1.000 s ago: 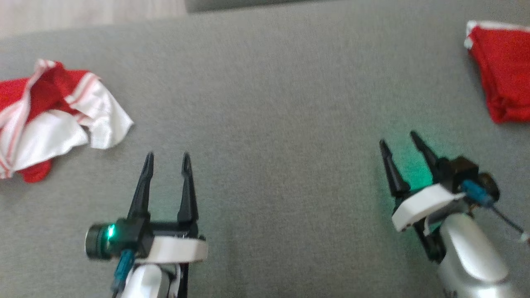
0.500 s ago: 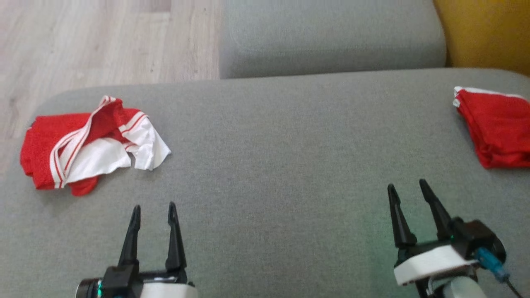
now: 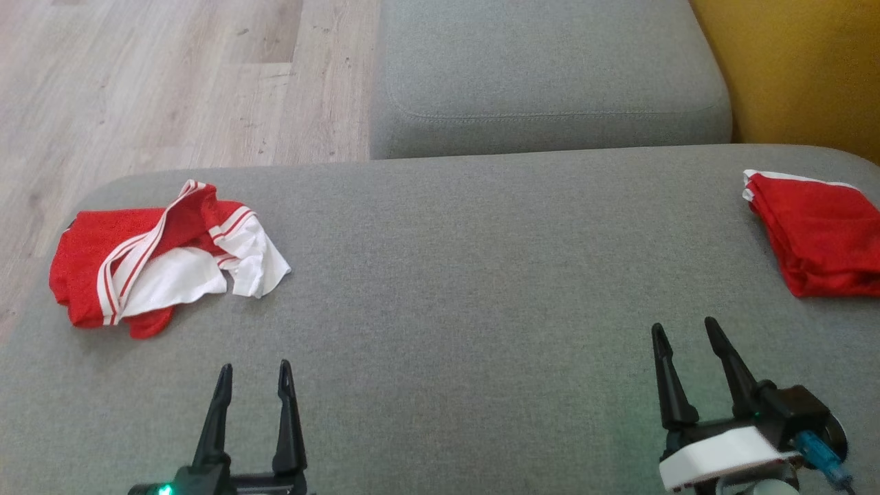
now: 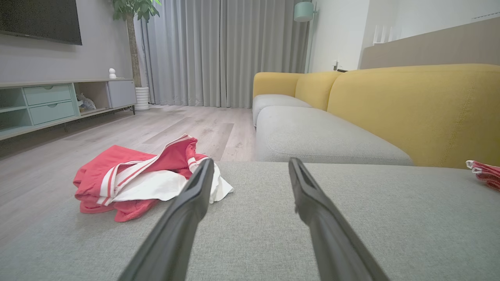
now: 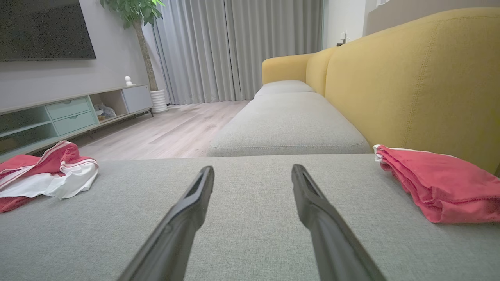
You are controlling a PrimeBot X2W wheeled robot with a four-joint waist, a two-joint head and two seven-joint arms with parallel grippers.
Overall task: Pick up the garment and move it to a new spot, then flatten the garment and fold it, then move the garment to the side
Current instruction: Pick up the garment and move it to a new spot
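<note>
1. left gripper (image 3: 254, 370), two long dark fingers; jaws spread wide, nothing between them, holding nothing; low over the grey fabric seat cushion (image 3: 467, 275) at the near left of the head view; fingers point away from the robot.
2. right gripper (image 3: 684, 326); jaws also wide apart and empty; over the same cushion at the near right, fingers angled slightly leftward in the head view; faint green glow on the fabric beside it.
3. crumpled red-and-white garment with striped trim (image 3: 172, 278); lies on the cushion's far-left part, ahead and to the left of the left gripper, clearly apart from it; red cloth bunched under a white panel, one white corner pointing toward the cushion's middle.
4. folded red garment with a white edge (image 3: 818, 234); flat stack at the cushion's right side, ahead and right of the right gripper, not touching it; near the yellow sofa backrest (image 3: 790, 69).
5. second grey seat cushion (image 3: 550, 69) beyond the first; pale wood floor (image 3: 172, 82) to its left.
</note>
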